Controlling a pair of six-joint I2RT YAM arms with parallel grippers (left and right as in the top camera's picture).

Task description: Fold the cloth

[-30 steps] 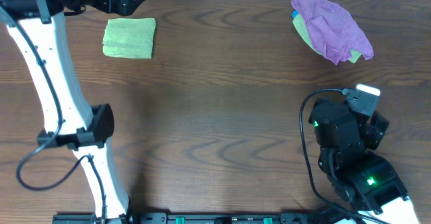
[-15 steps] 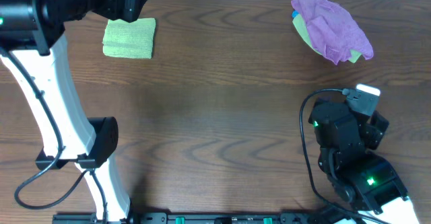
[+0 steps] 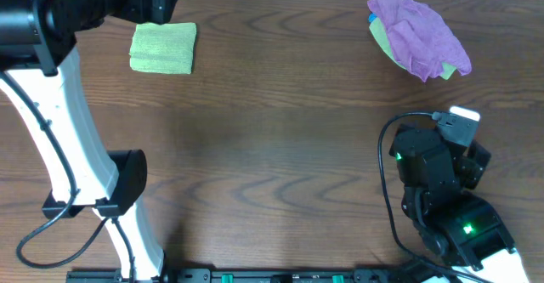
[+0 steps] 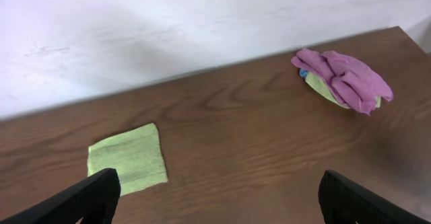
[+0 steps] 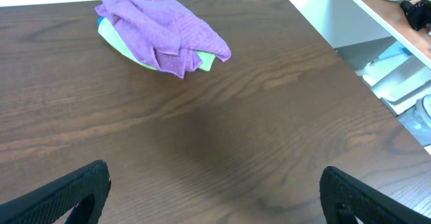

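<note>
Left gripper jaws spread wide, empty, raised over the far-left corner of the table. Right gripper likewise wide apart, empty, near-right side. Far right: purple cloth heaped on yellow-green cloth. Far left: the cloth, flat neat rectangle, nothing touching it.

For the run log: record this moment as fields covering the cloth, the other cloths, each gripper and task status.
cloth: lime-green, lying flat as a neat rectangle at the table's far left, not gripped
other cloths: purple cloth heaped over a yellow-green cloth, far right
left gripper: open, empty, above the table close to the cloth
right gripper: open, empty, over bare wood
table: dark wood grain
status: cloth looks already folded; nothing held
</note>
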